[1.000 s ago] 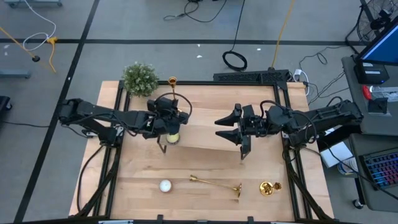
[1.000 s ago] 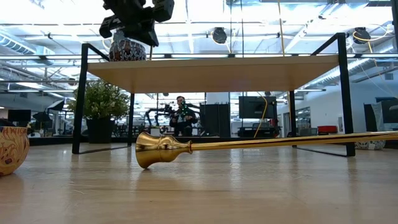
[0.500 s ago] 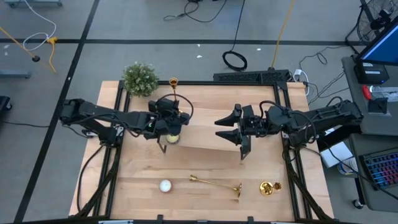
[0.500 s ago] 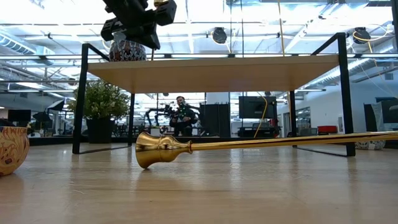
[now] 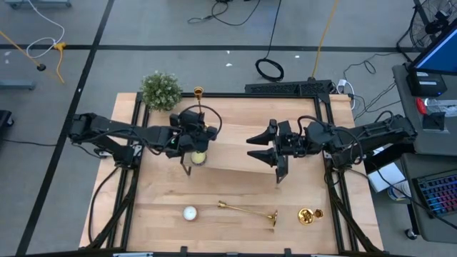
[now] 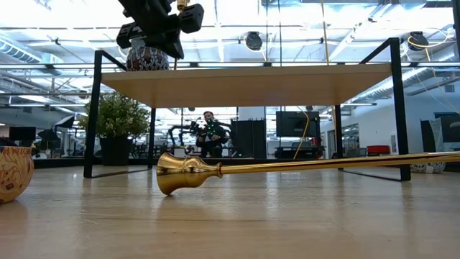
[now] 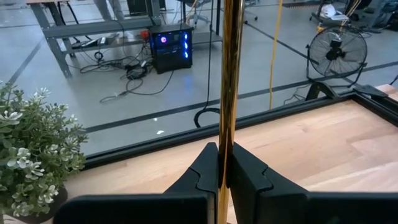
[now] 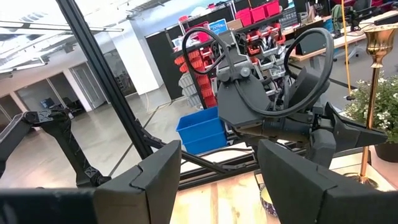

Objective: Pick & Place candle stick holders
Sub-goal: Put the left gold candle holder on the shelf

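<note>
Wooden shelf with black wire frame (image 5: 243, 143): I read it as the drop-off; both arms hover above its top board, so whatever I carry only has to go down.
Left gripper (image 7: 222, 163): pinched tight on the thin stem of a shiny gold metal candlestick (image 7: 229, 81), low on the stem, so it hangs upright between the fingers for a base-first landing, I judge.
Right gripper (image 8: 217, 168): I have it waiting with its fingers apart and nothing between them, facing the left arm across the shelf.
Held candlestick's gold cup: seen from above, just beyond the left gripper, beside the small potted green plant (image 5: 161, 89).
Second gold candlestick, lying (image 5: 248, 210): on its side on the table in front of the shelf, below and well clear of both grippers.
Round white tealight candle (image 5: 189, 213): near the lying candlestick's slim end.
</note>
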Tool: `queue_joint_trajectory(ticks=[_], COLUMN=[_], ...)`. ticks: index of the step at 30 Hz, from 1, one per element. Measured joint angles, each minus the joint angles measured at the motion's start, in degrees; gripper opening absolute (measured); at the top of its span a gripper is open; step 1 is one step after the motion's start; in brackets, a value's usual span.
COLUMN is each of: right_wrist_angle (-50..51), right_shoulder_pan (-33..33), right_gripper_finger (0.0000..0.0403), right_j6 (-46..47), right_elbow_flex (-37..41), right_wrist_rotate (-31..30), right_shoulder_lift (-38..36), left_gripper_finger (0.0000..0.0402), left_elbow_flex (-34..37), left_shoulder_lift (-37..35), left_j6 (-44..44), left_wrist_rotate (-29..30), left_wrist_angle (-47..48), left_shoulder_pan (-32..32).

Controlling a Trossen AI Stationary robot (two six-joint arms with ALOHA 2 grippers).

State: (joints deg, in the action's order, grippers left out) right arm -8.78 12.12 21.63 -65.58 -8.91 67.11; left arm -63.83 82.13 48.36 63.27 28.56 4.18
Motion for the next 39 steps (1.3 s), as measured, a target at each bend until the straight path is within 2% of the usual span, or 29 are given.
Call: queue_joint_trajectory(ticks=[10, 18, 25, 28, 35, 39], right_wrist_angle=[0.1, 0.1, 0.4, 0.5, 0.5, 0.5], right_shoulder_pan=[0.0, 0.0, 0.0, 0.0, 0.0, 0.0], right_gripper_finger=[0.0210, 0.0210, 0.0210, 0.0210, 0.0210, 0.0210], right_j6=[0.0, 0.0, 0.0, 0.0, 0.0, 0.0], right_elbow_flex=[0.0, 0.0, 0.0, 0.0, 0.0, 0.0], right_wrist_rotate=[0.0, 0.0, 0.0, 0.0, 0.0, 0.0], right_shoulder_lift=[0.0, 0.0, 0.0, 0.0, 0.0, 0.0], left_gripper_finger=[0.0016, 0.0042, 0.0011, 0.0011, 0.0082, 0.0105], left_elbow_flex=[0.0, 0.0, 0.0, 0.0, 0.0, 0.0], left_shoulder_lift=[0.0, 0.0, 0.0, 0.0, 0.0, 0.0], left_j6=[0.4, 1.7, 1.2, 0.8, 0.9, 0.9], left_wrist_rotate=[-0.7, -1.5, -1.6, -1.7, -3.0, -2.8], left_wrist_angle=[-0.1, 0.0, 0.5, 0.5, 0.4, 0.4], left_shoulder_pan=[0.0, 0.0, 0.0, 0.1, 0.5, 1.0])
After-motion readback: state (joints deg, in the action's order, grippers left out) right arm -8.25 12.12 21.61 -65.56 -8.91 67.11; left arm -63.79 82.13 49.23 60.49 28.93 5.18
